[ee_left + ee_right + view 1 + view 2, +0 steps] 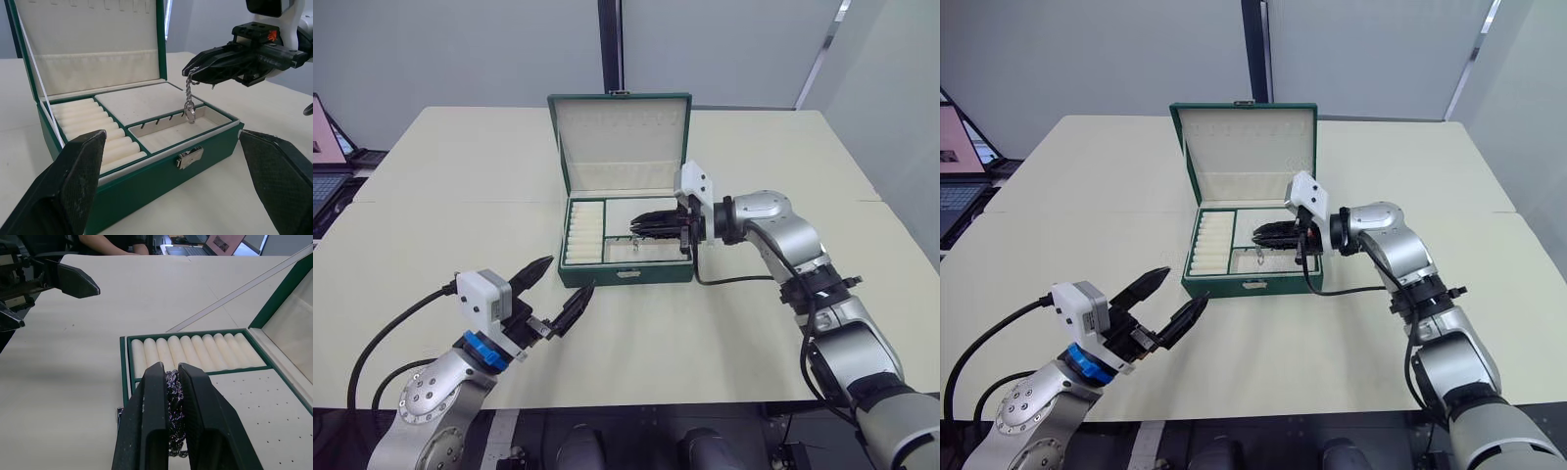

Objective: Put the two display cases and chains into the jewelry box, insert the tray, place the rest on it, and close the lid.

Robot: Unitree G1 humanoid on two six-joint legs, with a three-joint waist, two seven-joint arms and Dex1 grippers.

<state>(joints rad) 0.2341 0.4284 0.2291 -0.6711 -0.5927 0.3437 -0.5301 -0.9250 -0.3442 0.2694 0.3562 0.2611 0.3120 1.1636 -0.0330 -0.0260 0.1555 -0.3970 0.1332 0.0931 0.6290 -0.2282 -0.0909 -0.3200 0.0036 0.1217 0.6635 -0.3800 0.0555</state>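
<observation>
Already the tray [625,231] sits inside the jewelry box [626,270] in the left eye view, so the first steps look done; I judge the task to be in its later part, with the remaining pieces going onto the tray and the lid [621,140] not yet closed, standing upright at the box's 12 o'clock side. The right gripper [638,225] reaches in from 3 o'clock, over the tray's front compartments. The left gripper [563,289] hovers over the table [440,215] at about 7 o'clock from the box, its fingers spread wide and empty.

From the right eye view the same layout holds: the ribbed ring rolls [1209,243] lie at the tray's 9 o'clock end, untouched.

Looking from the left wrist view, a chain [189,98] hangs from the right gripper's tips, its lower end with a clasp dangling just above or barely in the long front compartment with small hooks. No display cases can be seen.

Finally, the right wrist view shows the two fingers [146,426] pinched close on the bunched chain, nearly shut, above the perforated flat section beside the rolls.
</observation>
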